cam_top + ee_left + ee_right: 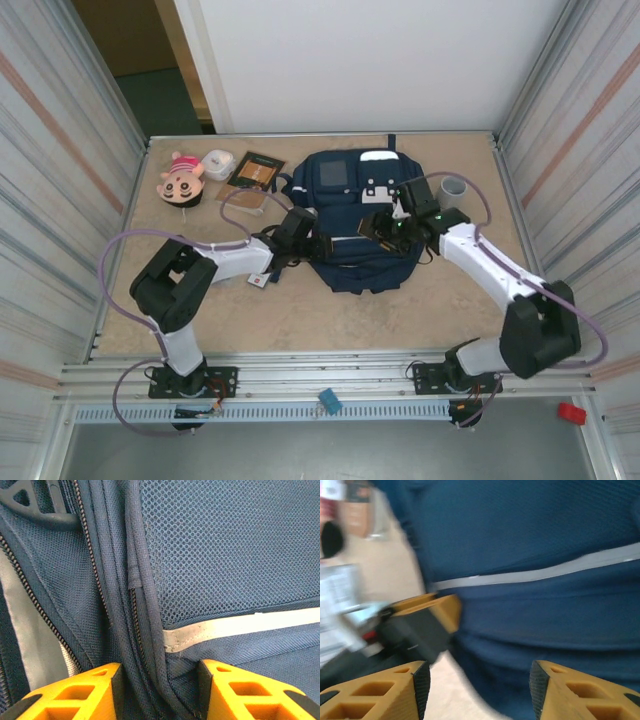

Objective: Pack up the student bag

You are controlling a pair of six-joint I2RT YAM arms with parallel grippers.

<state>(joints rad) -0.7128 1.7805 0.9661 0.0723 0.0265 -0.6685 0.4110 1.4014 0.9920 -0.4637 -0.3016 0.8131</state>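
The student bag (358,215) lies flat in the middle of the table, navy with a grey patch and white tabs near its far end. My left gripper (320,245) is at the bag's left edge. In the left wrist view its orange fingers (107,687) press from both sides on a bunched fold of the bag's zipper seam (145,645), beside a white stripe (235,627). My right gripper (382,228) hovers over the bag's middle. In the blurred right wrist view it (480,682) stands open above the navy fabric (535,555), with nothing between the pads.
A plush doll (181,178), a white round case (217,163) and two brown packets (255,170) sit at the far left. A grey cup (453,186) stands right of the bag. A small card (258,280) lies by the left arm. Metal walls close in both sides.
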